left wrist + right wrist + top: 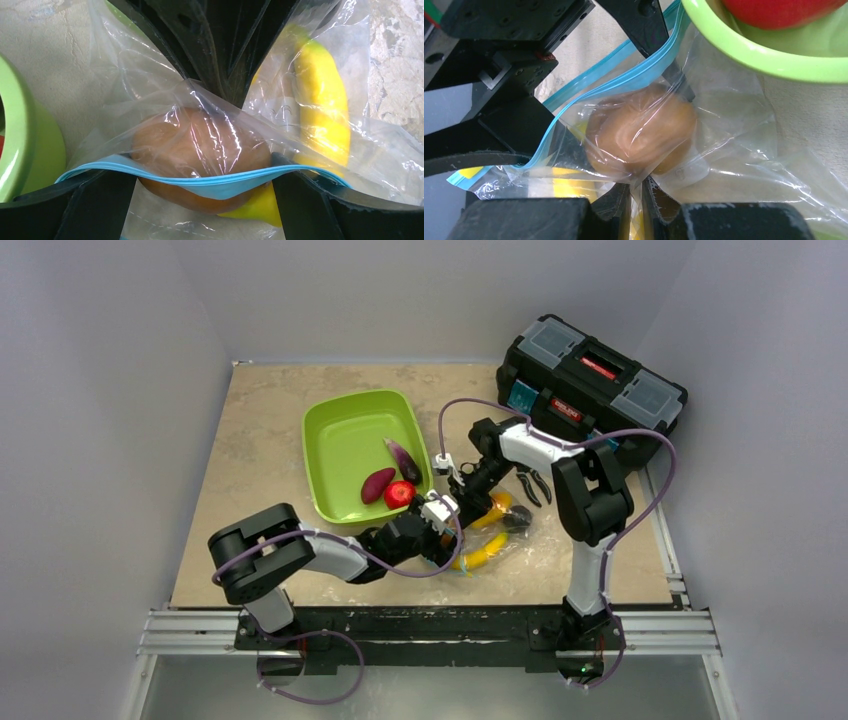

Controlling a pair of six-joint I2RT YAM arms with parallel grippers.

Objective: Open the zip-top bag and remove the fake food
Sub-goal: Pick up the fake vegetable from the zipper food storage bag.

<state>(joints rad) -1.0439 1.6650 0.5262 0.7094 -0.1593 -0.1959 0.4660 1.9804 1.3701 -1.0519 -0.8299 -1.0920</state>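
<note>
Two claws are set on the zip-top bag, which lies on the tabletop just right of the green tray. The right claw is pinched on the clear film over the brown kiwi, and the left claw is spread wide at the teal zipper strip with nothing gripped. The film is judged thin, limp and slippery, so the stiffer zipper strip is preferred as the hold point. Kiwi and banana inside are judged light, rigid and smooth, and are best taken across the middle once the mouth is held open.
</note>
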